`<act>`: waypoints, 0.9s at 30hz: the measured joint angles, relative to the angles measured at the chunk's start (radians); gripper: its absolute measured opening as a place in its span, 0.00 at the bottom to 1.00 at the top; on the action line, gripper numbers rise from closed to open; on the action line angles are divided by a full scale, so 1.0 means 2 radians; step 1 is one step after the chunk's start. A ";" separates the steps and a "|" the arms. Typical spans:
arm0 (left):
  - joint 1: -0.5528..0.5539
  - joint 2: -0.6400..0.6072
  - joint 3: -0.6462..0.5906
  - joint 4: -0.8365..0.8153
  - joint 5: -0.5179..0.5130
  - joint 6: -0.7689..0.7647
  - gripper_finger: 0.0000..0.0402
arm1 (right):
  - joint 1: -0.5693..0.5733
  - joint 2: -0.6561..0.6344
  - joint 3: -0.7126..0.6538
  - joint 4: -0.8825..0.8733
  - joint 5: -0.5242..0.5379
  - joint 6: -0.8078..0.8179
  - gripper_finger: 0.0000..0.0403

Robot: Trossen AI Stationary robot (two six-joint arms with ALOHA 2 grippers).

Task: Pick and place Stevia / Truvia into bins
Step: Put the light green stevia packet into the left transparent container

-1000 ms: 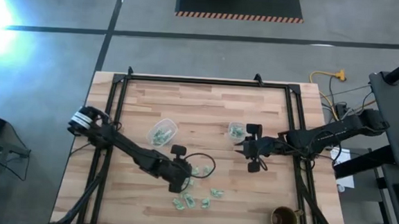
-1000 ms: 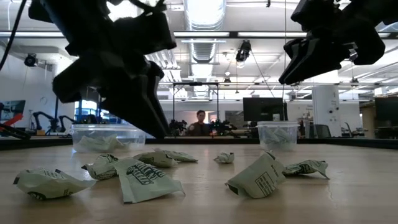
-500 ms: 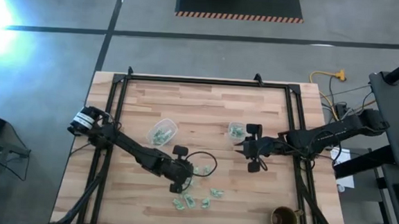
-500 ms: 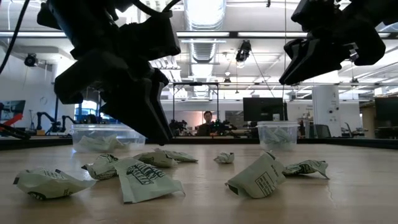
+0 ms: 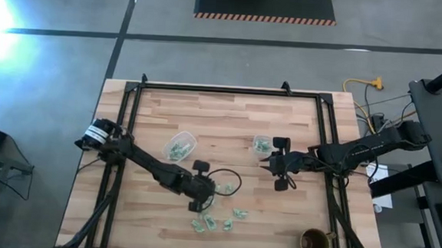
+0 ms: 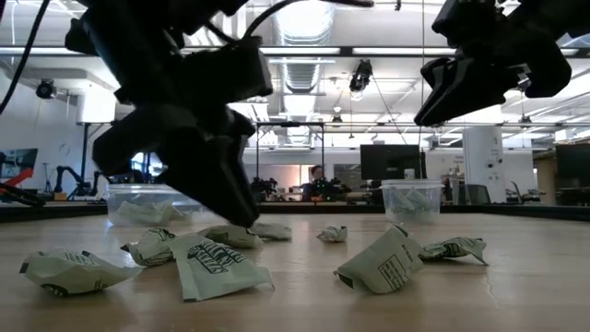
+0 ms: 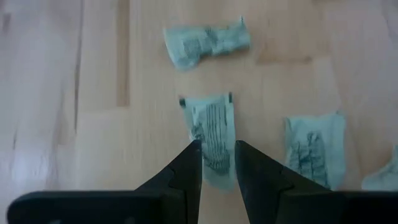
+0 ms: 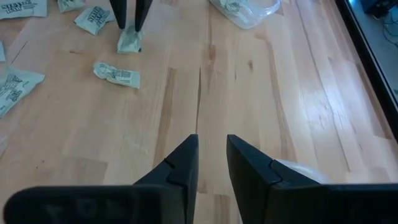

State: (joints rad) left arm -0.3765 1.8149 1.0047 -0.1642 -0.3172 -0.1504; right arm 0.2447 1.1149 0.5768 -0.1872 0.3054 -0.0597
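1. Here, the left claw (image 5: pixel 204 199) is low over the bench (image 5: pixel 229 117), among the loose sweetener packets near its front middle.
2. In the left wrist view, its two fingers (image 7: pixel 187 168) stand either side of one green-and-white packet (image 7: pixel 212 137) lying flat on the wood, with only a narrow gap between them; whether they actually pinch the paper cannot be told.
3. In the low view, the same claw (image 6: pixel 238 210) has its tips down at bench level just beside a crumpled packet (image 6: pixel 230 235).
4. More packets lie around it: a twisted one (image 7: pixel 207 41) farther along the boards and another flat one (image 7: pixel 314 152) just beside the fingers.
5. From above, a small cluster of packets (image 5: pixel 216 223) is spread near the front edge, a little ahead of the left claw.
6. The larger clear bin (image 5: pixel 180 145) sits left of centre and already holds several packets.
7. The smaller clear bin (image 5: pixel 262 146) sits right of centre, also with packets in it.
8. The right claw (image 5: pixel 268 165) hangs raised above the bench, just beside the smaller bin, nearly shut and holding nothing.
9. In its own wrist view, its fingers (image 8: pixel 180 165) show bare wood through a slim gap.
10. A round brown cup (image 5: pixel 314 242) stands at the front right corner, well apart from everything else.
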 joint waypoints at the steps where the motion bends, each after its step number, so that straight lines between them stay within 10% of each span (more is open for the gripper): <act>1: 0.001 0.000 0.001 0.003 0.000 0.000 0.20 | 0.000 0.000 -0.001 -0.001 0.000 0.000 0.19; 14: 0.002 0.001 0.001 -0.001 0.000 0.000 0.21 | 0.000 0.000 -0.002 0.000 0.000 0.000 0.18; 27: 0.002 0.001 0.001 -0.004 -0.005 0.000 0.51 | 0.000 0.000 -0.003 0.003 0.000 0.000 0.20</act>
State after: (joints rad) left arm -0.3725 1.8172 1.0061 -0.1729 -0.3264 -0.1507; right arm 0.2447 1.1149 0.5716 -0.1822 0.3052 -0.0593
